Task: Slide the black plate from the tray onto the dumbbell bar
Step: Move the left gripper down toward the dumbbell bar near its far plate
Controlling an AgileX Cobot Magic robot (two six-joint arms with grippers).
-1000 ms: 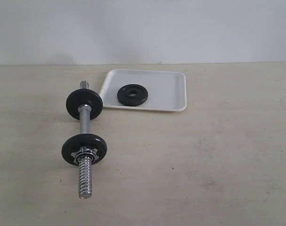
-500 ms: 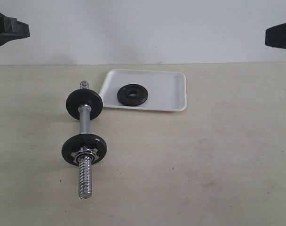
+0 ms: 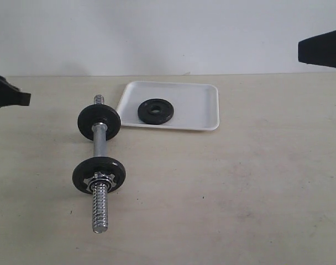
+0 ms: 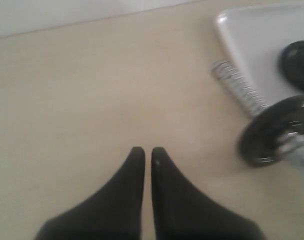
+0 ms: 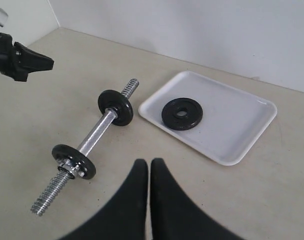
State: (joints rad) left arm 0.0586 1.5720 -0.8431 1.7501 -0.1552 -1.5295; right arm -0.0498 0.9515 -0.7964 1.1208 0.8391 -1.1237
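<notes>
The black plate (image 3: 155, 111) (image 5: 182, 114) lies flat in the white tray (image 3: 198, 105) (image 5: 232, 127). Left of the tray, the dumbbell bar (image 3: 100, 146) (image 5: 94, 136) rests on the table with a black disc near its far end and another fronted by a chrome star nut (image 3: 99, 176). My left gripper (image 3: 16, 98) (image 4: 148, 150) hovers shut and empty at the left edge, left of the bar. My right gripper (image 3: 311, 51) (image 5: 149, 162) is shut and empty, high at the right edge.
The beige table (image 3: 240, 182) stretches wide around the bar and tray. A plain white wall (image 3: 168, 33) stands behind the table's back edge.
Both grippers came into the exterior view from the sides. The left one has dropped lower at the left edge; the right one has moved slightly further in. Plate, tray and bar have not moved.
</notes>
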